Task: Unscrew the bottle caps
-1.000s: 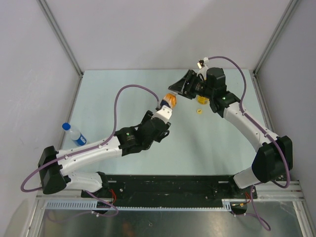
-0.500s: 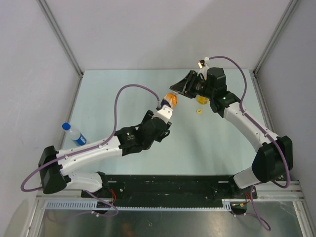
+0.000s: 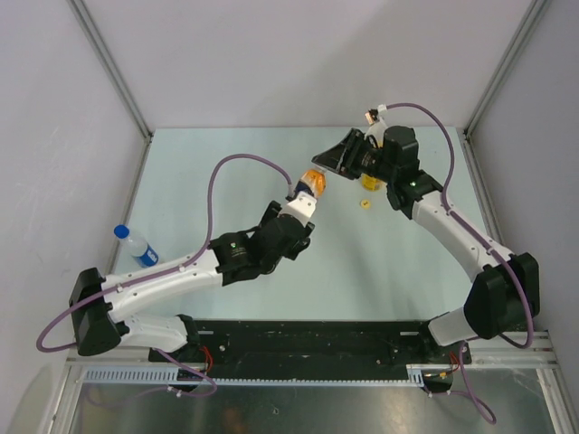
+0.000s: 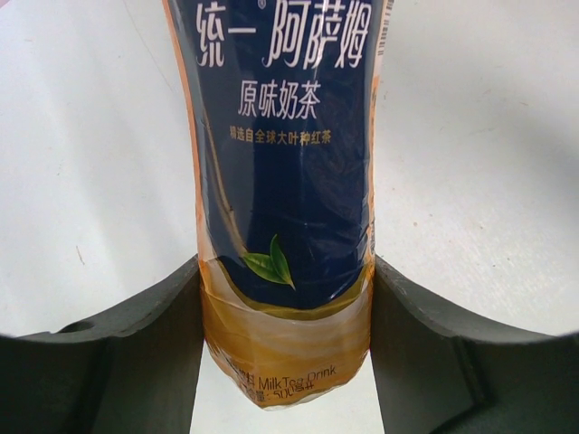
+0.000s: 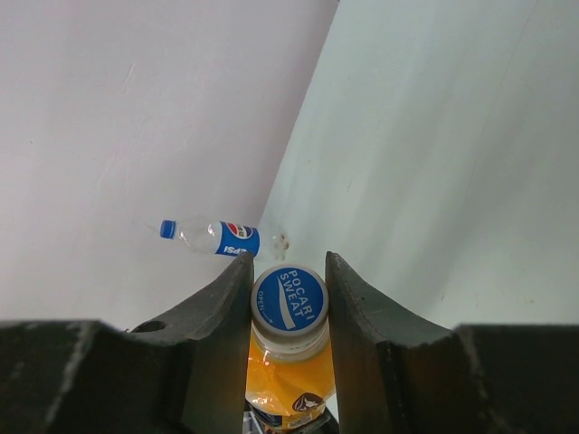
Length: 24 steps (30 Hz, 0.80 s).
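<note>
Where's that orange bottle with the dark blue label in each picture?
Top external: orange bottle near the picture's centre.
Left wrist: bottle fills the centre, clamped by the left gripper.
Right wrist: bottle bottom centre, beneath its blue cap, pinched by the right gripper.
Shared landmark: water bottle, far left from above, centre-left for the right wrist.

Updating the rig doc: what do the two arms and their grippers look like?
Left arm and right arm: white links, black joint housings, a small green light on each. A purple cable loops along each. Left gripper and right gripper: two matte dark grey fingers, curved inner faces. No markings legible.
</note>
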{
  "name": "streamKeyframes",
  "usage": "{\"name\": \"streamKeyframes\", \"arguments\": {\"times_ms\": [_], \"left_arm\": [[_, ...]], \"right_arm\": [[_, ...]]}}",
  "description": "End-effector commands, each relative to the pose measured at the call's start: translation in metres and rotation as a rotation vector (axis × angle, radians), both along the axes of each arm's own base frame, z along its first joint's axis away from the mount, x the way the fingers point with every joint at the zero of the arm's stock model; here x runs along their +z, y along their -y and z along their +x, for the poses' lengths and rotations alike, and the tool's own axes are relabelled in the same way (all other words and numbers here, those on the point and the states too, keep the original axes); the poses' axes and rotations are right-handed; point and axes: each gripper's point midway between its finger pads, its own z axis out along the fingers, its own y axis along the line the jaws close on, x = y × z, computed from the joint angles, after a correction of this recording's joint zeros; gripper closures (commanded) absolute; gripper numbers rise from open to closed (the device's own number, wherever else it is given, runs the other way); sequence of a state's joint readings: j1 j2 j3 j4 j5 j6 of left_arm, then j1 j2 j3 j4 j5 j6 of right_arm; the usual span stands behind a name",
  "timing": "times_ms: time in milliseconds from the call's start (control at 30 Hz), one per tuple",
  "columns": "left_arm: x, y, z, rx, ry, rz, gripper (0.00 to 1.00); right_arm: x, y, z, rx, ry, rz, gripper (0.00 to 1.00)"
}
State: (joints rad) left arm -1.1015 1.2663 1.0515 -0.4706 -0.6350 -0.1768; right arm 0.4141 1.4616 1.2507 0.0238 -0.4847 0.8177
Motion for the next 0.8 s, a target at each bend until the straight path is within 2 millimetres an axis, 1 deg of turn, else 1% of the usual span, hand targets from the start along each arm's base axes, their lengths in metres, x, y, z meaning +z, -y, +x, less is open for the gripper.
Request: {"name": "streamKeyframes", "arguments": {"times_ms": [0, 133, 267, 367, 533, 633, 767], "left_arm": [[0.032, 0.017, -0.005, -0.047, 0.02, -0.123, 0.68], [0.042, 0.026, -0.009, -0.085, 0.015, -0.176, 0.68], [0.059, 0.034, -0.016, -0.145, 0.022, -0.251, 0.69], [0.073, 0.046, -0.025, -0.24, 0.027, -0.309, 0.7], [0.091, 0.068, -0.048, -0.434, 0.02, -0.378, 0.7], [0.098, 0.077, -0.061, -0.535, 0.014, -0.41, 0.71], [0.114, 0.087, -0.077, -0.655, 0.023, -0.454, 0.72]], "right_arm": [[0.063, 0.006, -0.022, 0.046, 0.235, 0.085, 1.0], [0.078, 0.017, -0.036, 0.064, 0.307, 0.132, 1.0], [0.094, 0.028, -0.05, 0.097, 0.379, 0.175, 1.0], [0.104, 0.032, -0.063, 0.144, 0.448, 0.193, 1.0], [0.12, 0.032, -0.096, 0.269, 0.6, 0.207, 1.0], [0.124, 0.031, -0.116, 0.357, 0.682, 0.201, 1.0], [0.123, 0.029, -0.141, 0.499, 0.76, 0.196, 1.0]]}}
